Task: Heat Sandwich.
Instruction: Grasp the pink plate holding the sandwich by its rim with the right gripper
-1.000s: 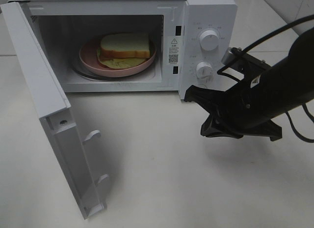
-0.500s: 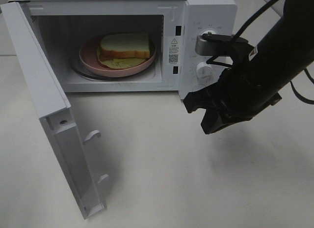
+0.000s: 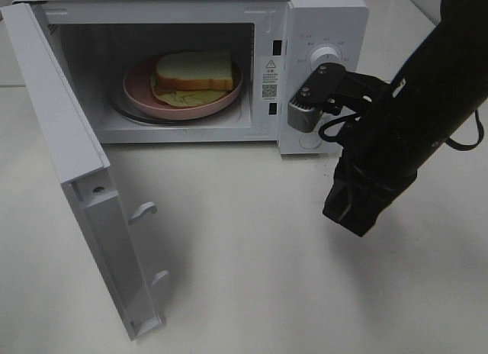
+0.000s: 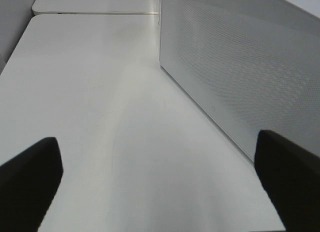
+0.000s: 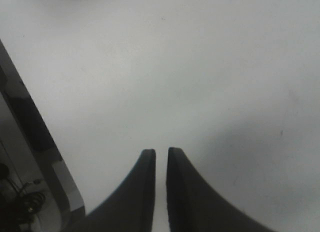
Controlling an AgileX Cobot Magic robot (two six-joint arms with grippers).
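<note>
The sandwich [image 3: 194, 72], pale bread over a yellow-green filling, lies on a round pink plate [image 3: 137, 91] inside the open white microwave [image 3: 328, 11]. The microwave door [image 3: 69, 163] stands swung out to the left. My right gripper [image 3: 351, 215] hangs in front of the control panel and points down at the table, to the right of the cavity. In the right wrist view its fingers [image 5: 145, 192] are almost together over bare table, holding nothing. My left gripper [image 4: 156, 139] is open and empty beside the microwave's perforated side wall [image 4: 240, 77]. It does not show in the exterior view.
The upper control knob [image 3: 329, 55] shows above my right arm; the arm hides the lower knob. The white table [image 3: 252, 293] stretches in front of the microwave. A dark edge with cables [image 5: 30, 157] runs along one side of the right wrist view.
My right arm has turned, so its gripper now points down. Its fingers, spread before, are now together. Sandwich, plate and door have not moved.
</note>
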